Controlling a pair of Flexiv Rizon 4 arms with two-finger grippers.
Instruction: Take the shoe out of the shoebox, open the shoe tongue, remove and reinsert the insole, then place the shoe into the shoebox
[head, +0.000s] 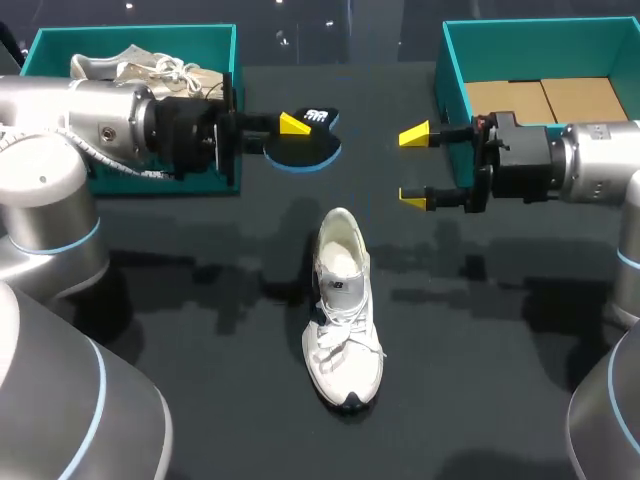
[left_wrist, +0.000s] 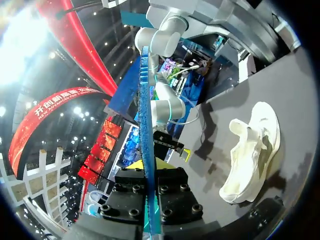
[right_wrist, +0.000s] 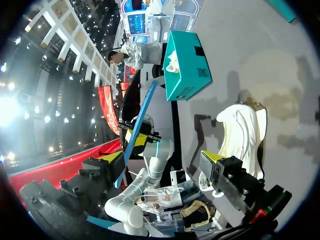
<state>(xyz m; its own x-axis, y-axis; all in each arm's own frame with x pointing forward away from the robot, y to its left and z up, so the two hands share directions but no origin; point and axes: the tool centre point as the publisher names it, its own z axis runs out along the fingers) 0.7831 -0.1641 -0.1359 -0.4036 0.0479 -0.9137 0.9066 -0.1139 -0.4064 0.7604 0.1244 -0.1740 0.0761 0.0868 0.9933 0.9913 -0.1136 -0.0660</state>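
Matte black table (head: 480, 330) | left fingers (head: 293, 123) pinch flat blue-edged insole (head: 305, 150) | right fingers (head: 414, 134) spread

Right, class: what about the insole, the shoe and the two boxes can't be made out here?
- Insole: the left wrist view shows only its thin edge; in the head view its gripped edge is hidden under the left fingers.
- Shoe: in the head view the tongue and laces hide the toe's inside.
- Left box: in the head view the left arm covers most of it; the second shoe shows only partly.
- Right box: in the head view it is cut off by the right arm and the picture's edge.
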